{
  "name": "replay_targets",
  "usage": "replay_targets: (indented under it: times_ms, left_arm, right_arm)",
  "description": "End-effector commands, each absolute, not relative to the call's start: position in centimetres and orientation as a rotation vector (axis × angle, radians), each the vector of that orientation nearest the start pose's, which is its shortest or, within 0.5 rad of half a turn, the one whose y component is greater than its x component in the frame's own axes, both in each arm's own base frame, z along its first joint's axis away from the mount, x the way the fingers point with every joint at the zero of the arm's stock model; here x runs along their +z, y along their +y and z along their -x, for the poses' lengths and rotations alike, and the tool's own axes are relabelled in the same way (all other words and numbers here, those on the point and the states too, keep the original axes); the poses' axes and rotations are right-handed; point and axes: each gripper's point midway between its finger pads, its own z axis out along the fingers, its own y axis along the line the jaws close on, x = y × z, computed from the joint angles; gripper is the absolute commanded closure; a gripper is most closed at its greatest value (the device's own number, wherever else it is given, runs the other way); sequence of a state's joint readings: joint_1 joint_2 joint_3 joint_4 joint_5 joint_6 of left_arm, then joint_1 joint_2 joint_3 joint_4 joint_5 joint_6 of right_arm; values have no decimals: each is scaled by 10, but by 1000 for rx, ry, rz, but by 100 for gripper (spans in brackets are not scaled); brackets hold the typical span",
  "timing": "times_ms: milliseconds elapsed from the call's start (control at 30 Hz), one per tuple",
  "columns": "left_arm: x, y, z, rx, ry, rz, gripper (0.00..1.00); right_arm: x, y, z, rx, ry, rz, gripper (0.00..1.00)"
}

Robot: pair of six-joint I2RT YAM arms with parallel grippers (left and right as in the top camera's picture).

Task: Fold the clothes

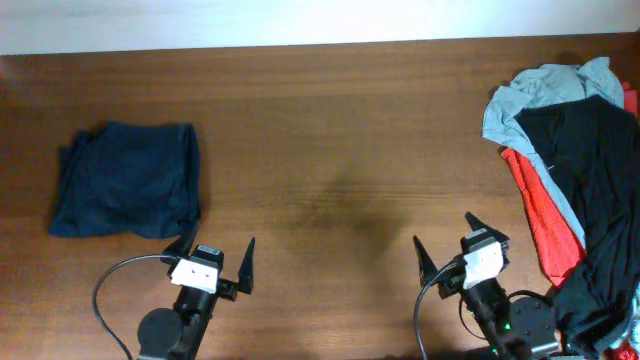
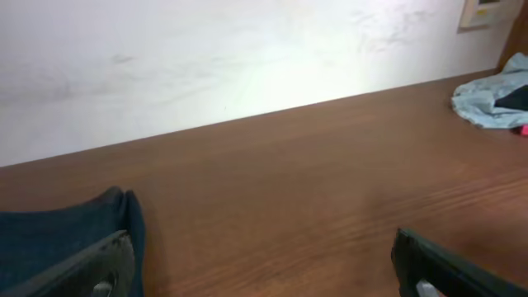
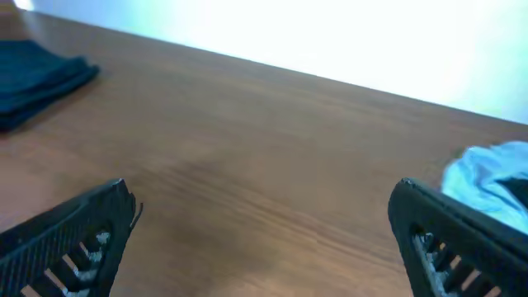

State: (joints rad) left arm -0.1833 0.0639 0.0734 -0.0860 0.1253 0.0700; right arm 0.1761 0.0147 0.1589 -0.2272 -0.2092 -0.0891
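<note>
The black T-shirt (image 1: 592, 190) lies crumpled at the table's right edge, on top of a pile with a light grey shirt (image 1: 545, 95) and a red shirt (image 1: 540, 215). A small white mark shows near its left edge. My left gripper (image 1: 215, 258) is open and empty at the front left, next to the navy garment. My right gripper (image 1: 445, 245) is open and empty at the front right, left of the pile. In the wrist views the left gripper (image 2: 260, 264) and right gripper (image 3: 264, 239) both hang over bare wood.
A folded dark navy garment (image 1: 127, 180) lies at the left; it also shows in the left wrist view (image 2: 58, 235) and the right wrist view (image 3: 37, 78). The grey shirt shows in the left wrist view (image 2: 487, 103) and the right wrist view (image 3: 487, 177). A white wall runs along the table's back edge.
</note>
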Motion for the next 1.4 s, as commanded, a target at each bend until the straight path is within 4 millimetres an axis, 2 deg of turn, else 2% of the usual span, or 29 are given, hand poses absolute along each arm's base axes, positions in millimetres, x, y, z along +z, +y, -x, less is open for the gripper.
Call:
replay_targets:
  times_ms: [0,100,233,400,500,567,667,767,833,933,1000,1033,1167,1267,1300,1367]
  left_arm:
    - [201,-69,-232,-219,1584,-307,1]
    - [212,-68,-230,-216,1613,-306,1]
    - [230,-65,-237,-195,1661,-290,1]
    - [270,-64,-264,-167,1741,-274,1]
    - [281,-69,-284,-171,1847,-287,1]
    - [286,-74,-297,-187,1934,-306,1]
    - [288,-83,-312,-222,2073,-337,1]
    - [281,-85,-321,-223,2207,-344,1]
    - [275,-93,-322,-281,2264,-369,1]
    - [263,-102,-325,-340,2308,-394,1]
    - [254,-102,-326,-341,2342,-394,1]
    - [251,-102,-325,-341,2358,-394,1]
    - [245,-101,-321,-343,2392,-394,1]
    - [244,-101,-321,-343,2392,-394,1]
    - [244,-101,-321,-343,2392,-394,1]
    - [244,-101,-321,-343,2393,-394,1]
  right_arm:
    - [198,92,-213,319,1569,461,1]
    - [209,101,-208,376,1516,491,1]
    - [225,98,-207,404,1507,438,2]
    - [242,71,-213,283,1658,307,1]
    - [253,53,-216,235,1810,183,2]
    - [264,49,-218,224,1907,141,1]
    - [291,64,-220,306,1999,200,2]
    - [316,96,-218,499,2039,317,2]
    - [319,107,-215,578,2085,354,2]
    - [323,104,-225,564,2126,309,2]
    - [310,75,-239,489,2216,-37,2]
    - [299,53,-242,420,2254,-269,1]
    - [255,-19,-231,124,2332,-811,1]
    - [233,-47,-224,35,2384,-1003,1]
    - [219,-66,-217,-22,2416,-1134,1]
    - [206,-82,-209,-67,2442,-1262,1]
